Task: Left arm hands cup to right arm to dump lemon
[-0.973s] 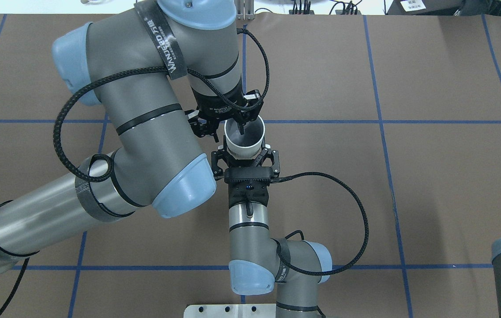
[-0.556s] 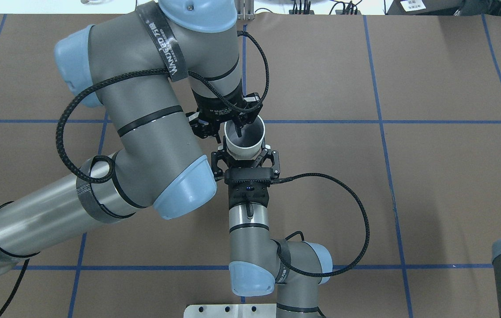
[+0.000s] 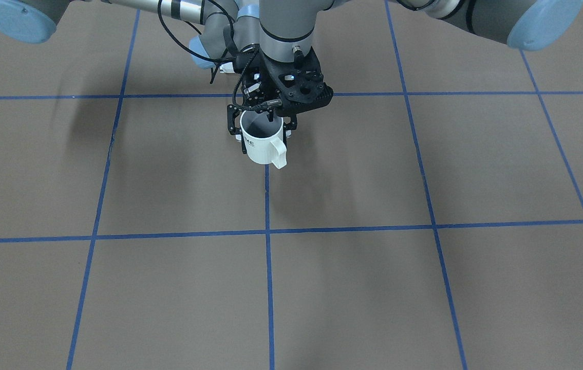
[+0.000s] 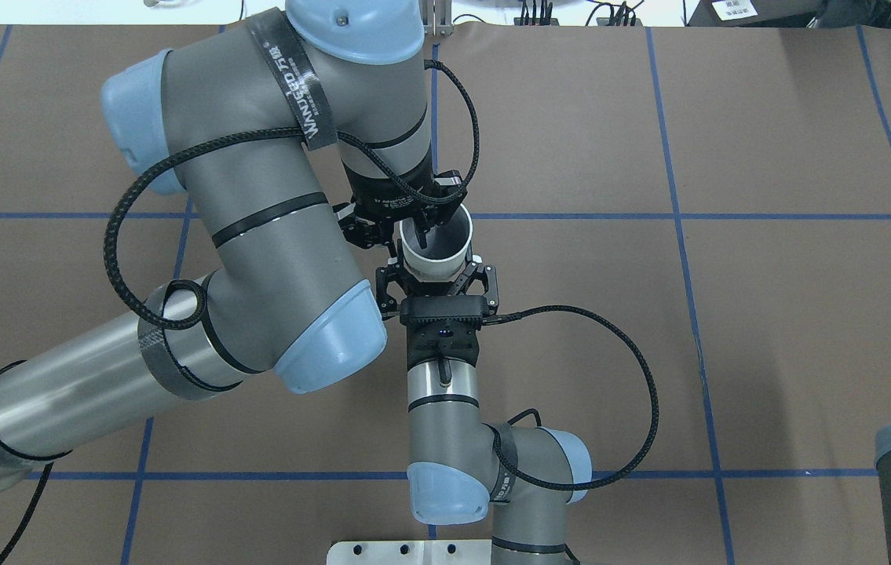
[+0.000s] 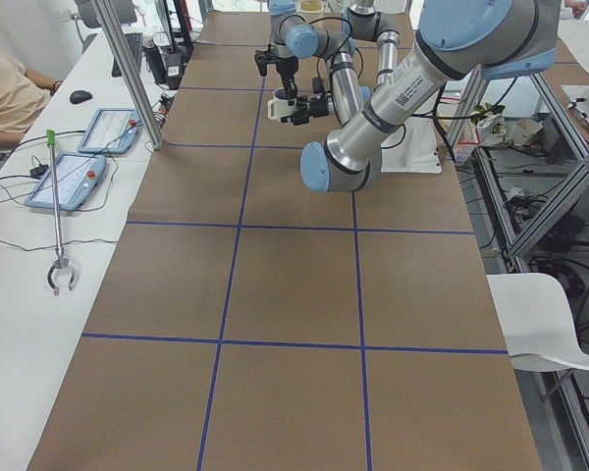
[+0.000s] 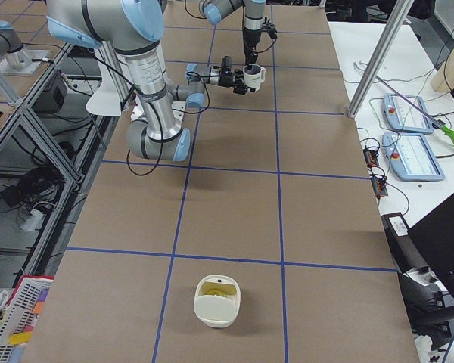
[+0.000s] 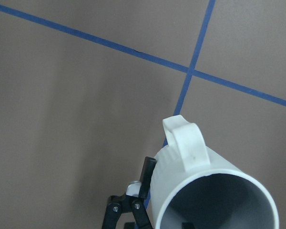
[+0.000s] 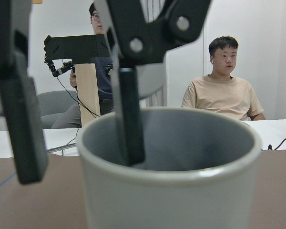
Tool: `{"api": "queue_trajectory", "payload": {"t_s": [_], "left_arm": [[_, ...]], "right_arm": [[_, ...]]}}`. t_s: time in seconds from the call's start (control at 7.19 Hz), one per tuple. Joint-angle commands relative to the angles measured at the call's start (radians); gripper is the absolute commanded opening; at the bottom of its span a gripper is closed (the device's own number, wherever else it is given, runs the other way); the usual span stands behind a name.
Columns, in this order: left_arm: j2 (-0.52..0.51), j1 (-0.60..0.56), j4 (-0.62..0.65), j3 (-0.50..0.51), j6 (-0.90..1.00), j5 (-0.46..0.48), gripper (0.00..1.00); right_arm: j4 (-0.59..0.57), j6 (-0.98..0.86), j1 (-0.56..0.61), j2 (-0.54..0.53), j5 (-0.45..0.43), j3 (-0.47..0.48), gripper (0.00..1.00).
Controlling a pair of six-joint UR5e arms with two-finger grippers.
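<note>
The white cup [image 4: 436,255] hangs upright above the table [image 4: 728,314], its handle [image 3: 277,154] pointing away from the robot. My right gripper [image 4: 436,271] reaches in level from the robot's side and is shut on the cup's lower body. My left gripper [image 4: 404,234] comes down from above and is open. One of its fingers [image 8: 129,119] hangs inside the cup, the other [image 8: 21,124] outside, and neither touches the wall. The cup's inside looks grey. I see no lemon in it.
A white bowl [image 6: 217,301] with something yellowish inside sits on the table far toward the robot's right end. Blue tape lines [image 3: 266,234] cross the brown surface. A seated person [image 8: 224,90] and control pads [image 5: 64,182] are beyond the far edge.
The left arm has drifted slightly, and its finger inside the cup has shifted a little to the left in the overhead view. The cup and right gripper have stayed put.
</note>
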Motion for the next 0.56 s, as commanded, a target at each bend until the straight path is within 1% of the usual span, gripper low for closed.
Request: {"api": "queue_trajectory", "payload": {"t_s": [0.0, 0.14, 0.42], "left_arm": [[0.0, 0.001, 0.0, 0.0, 0.0, 0.001, 0.37], [0.0, 0.001, 0.0, 0.0, 0.0, 0.001, 0.34], [0.0, 0.001, 0.0, 0.0, -0.002, 0.001, 0.09]], "right_arm": [[0.001, 0.0, 0.0, 0.0, 0.002, 0.004, 0.22], [0.001, -0.001, 0.004, 0.001, 0.002, 0.004, 0.22], [0.001, -0.001, 0.004, 0.001, 0.002, 0.004, 0.22]]}}
